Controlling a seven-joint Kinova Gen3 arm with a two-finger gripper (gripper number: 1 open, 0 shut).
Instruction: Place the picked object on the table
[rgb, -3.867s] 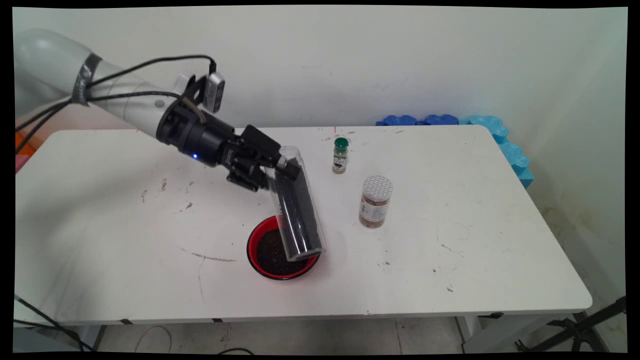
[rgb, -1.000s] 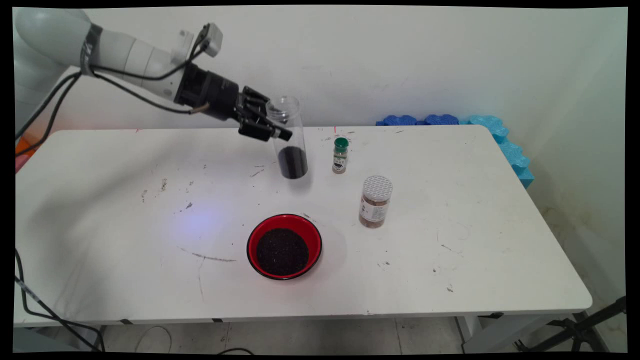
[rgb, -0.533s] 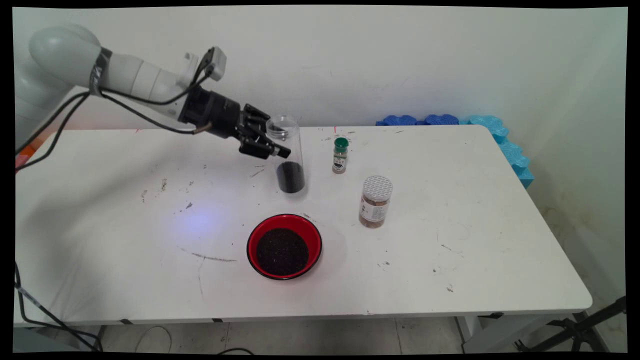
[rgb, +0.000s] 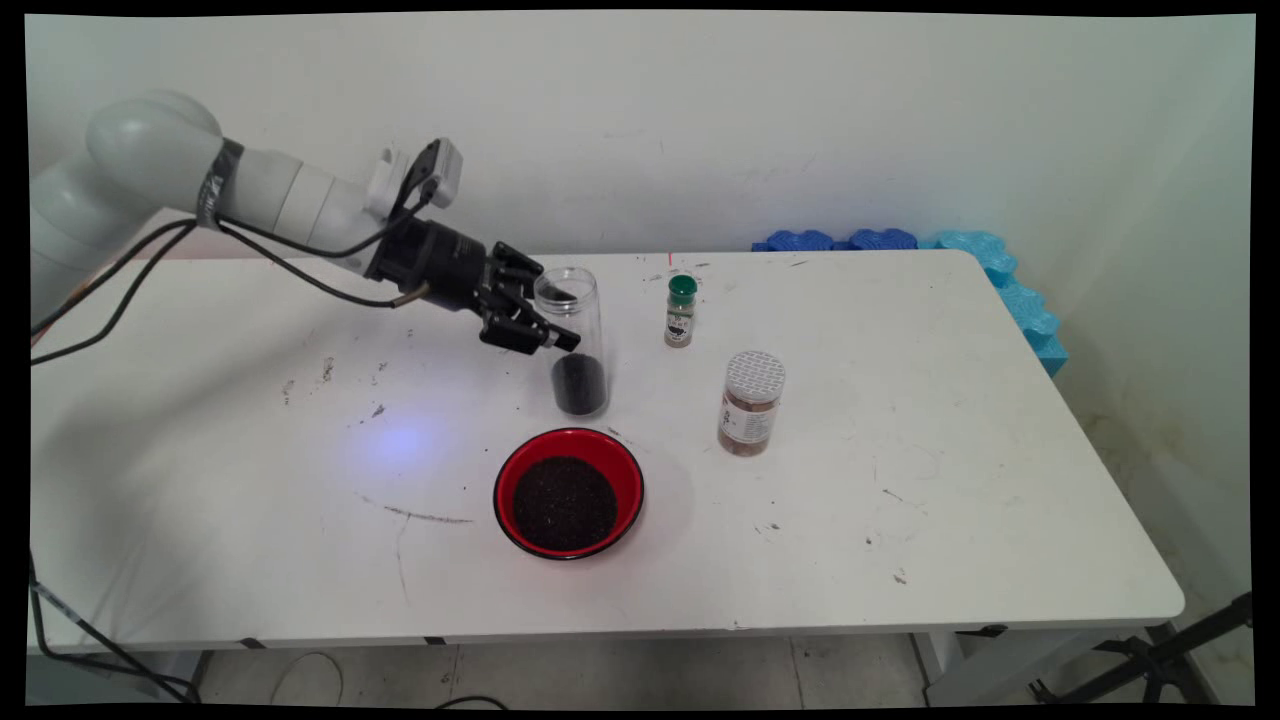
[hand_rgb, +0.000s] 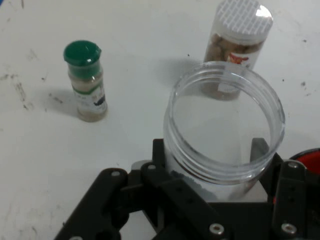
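Lowered since earlier frames, the clear jar (rgb: 572, 340) stands upright at main-view centre above the red bowl (rgb: 568, 492), end effector (rgb: 545, 325) clamped on it. Hand view: jar centre-right; setting down seems underway; release comes next.

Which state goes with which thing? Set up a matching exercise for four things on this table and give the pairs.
Things:
1. clear open jar
2. red bowl
3. green-capped spice bottle
4. white-lidded jar

States:
A. holds a broad layer of dark grains
B. standing nearest the wall
C. gripped by the claw
D. brown contents, right of the bowl

Pairs: 1-C, 2-A, 3-B, 4-D
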